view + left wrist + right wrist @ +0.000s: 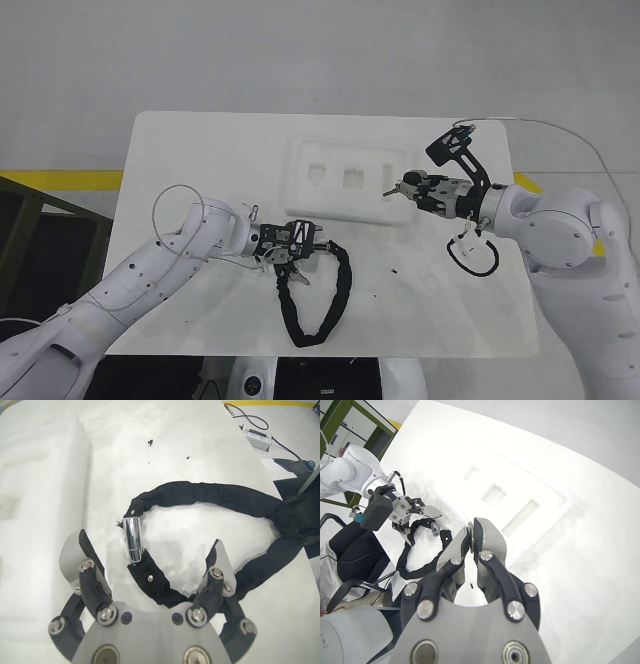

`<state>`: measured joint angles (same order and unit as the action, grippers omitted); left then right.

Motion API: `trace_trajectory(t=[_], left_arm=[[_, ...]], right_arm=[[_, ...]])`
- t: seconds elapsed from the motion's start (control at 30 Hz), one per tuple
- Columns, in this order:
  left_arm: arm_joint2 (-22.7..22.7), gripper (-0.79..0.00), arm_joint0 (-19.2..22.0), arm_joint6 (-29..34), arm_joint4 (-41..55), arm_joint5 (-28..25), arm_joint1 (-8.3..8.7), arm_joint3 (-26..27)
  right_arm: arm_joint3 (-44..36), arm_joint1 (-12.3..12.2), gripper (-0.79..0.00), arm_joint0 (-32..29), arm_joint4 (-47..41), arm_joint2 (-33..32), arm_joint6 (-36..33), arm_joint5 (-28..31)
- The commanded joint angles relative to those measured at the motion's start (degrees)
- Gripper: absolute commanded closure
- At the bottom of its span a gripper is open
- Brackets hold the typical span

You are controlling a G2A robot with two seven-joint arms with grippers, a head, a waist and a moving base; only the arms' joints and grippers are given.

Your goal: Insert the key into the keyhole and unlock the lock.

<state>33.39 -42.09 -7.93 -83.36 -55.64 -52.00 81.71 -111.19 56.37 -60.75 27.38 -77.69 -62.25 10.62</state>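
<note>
**A:** Entry, right arm. State of the right gripper [470,528]?

**B:** Fingers clenched on the key [471,540]. Its flat metal head sits edge-on between the two pads. In the top view the right gripper [408,186] hangs over the near right corner of the white foam tray [320,200], with the key [392,189] sticking out past the fingertips, toward the left arm.

**A:** Left arm?

**B:** Left gripper [149,541] has its fingers spread wide and grasps nothing. It is low over the table [200,160], in front of the foam tray.

**A:** Where is the lock?

**B:** The lock [132,540] is a short chrome cylinder lying flat on the table between the spread fingers, nearer one pad and touching neither. A chain [225,495] in a black cloth sleeve runs from both ends of it and loops toward the table's front edge [338,285].

**A:** Key to lock?

**B:** Well apart. I can't make out the keyhole from the left wrist.
</note>
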Motion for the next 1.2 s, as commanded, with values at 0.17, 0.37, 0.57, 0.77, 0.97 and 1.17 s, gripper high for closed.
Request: trace_trajectory(t=[0.17, 0.37, 0.57, 0.77, 0.97, 1.17], left_arm=[[0.21, -0.668, -0.08, 1.22, -0.34, -0.01, -0.66, -0.91], [0.55, -0.610, -0.39, 1.69, -0.83, 0.71, -1.13, -1.44], [1.07, -0.379, -0.73, 2.29, -0.43, 1.80, -1.64, -2.46], [1.52, -0.354, -1.04, 2.46, 0.49, 2.25, -2.19, -3.66], [1.63, -0.351, -1.30, 2.35, 0.65, 2.29, -2.76, -4.27], [2.04, -0.194, -1.26, 2.19, 0.89, 2.79, -3.32, -4.77]], right_arm=[[0.00, 0.00, 0.000, 0.00, 0.00, 0.00, 0.00, 0.00], [0.00, 0.00, 0.000, 0.00, 0.00, 0.00, 0.00, 0.00], [0.00, 0.00, 0.000, 0.00, 0.00, 0.00, 0.00, 0.00], [0.00, 0.00, 0.000, 0.00, 0.00, 0.00, 0.00, 0.00], [0.00, 0.00, 0.000, 0.00, 0.00, 0.00, 0.00, 0.00], [0.00, 0.00, 0.000, 0.00, 0.00, 0.00, 0.00, 0.00]])
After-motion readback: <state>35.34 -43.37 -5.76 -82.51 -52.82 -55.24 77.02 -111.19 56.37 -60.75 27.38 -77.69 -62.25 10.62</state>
